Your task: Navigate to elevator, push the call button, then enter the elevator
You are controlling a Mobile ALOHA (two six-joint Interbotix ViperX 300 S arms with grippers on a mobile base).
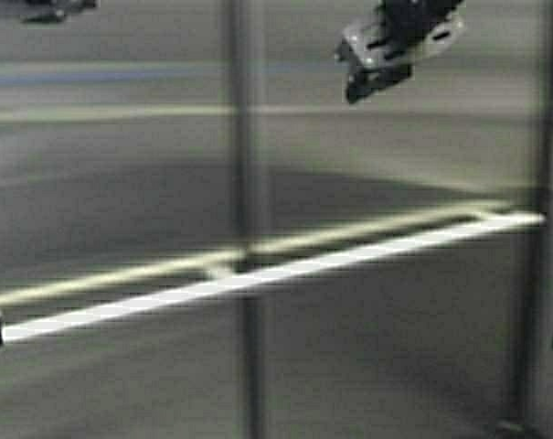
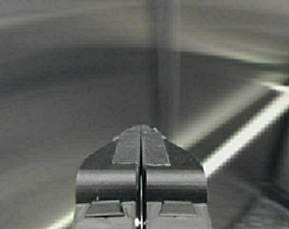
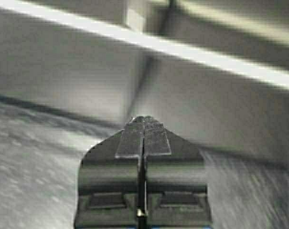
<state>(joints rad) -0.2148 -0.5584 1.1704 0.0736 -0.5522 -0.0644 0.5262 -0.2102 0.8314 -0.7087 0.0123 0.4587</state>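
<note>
Brushed-steel elevator panels [image 1: 121, 183] fill the high view, with a dark vertical seam [image 1: 247, 137] down the middle. The call button is out of view. My right gripper [image 1: 356, 90] hangs at the top right of centre, raised before the steel. In the right wrist view it [image 3: 143, 118] is shut and empty, pointing at the foot of a steel wall. My left gripper [image 1: 38, 9] shows only at the top left edge. In the left wrist view it [image 2: 141, 128] is shut and empty, facing steel panels [image 2: 63, 95].
A bright metal rail [image 1: 258, 274] runs across the steel panels, rising towards the right; it also shows in the right wrist view [image 3: 182, 50] and the left wrist view [image 2: 249, 133]. A second seam [image 1: 543, 183] stands at the right. Speckled grey floor [image 3: 29, 171] lies below the right gripper.
</note>
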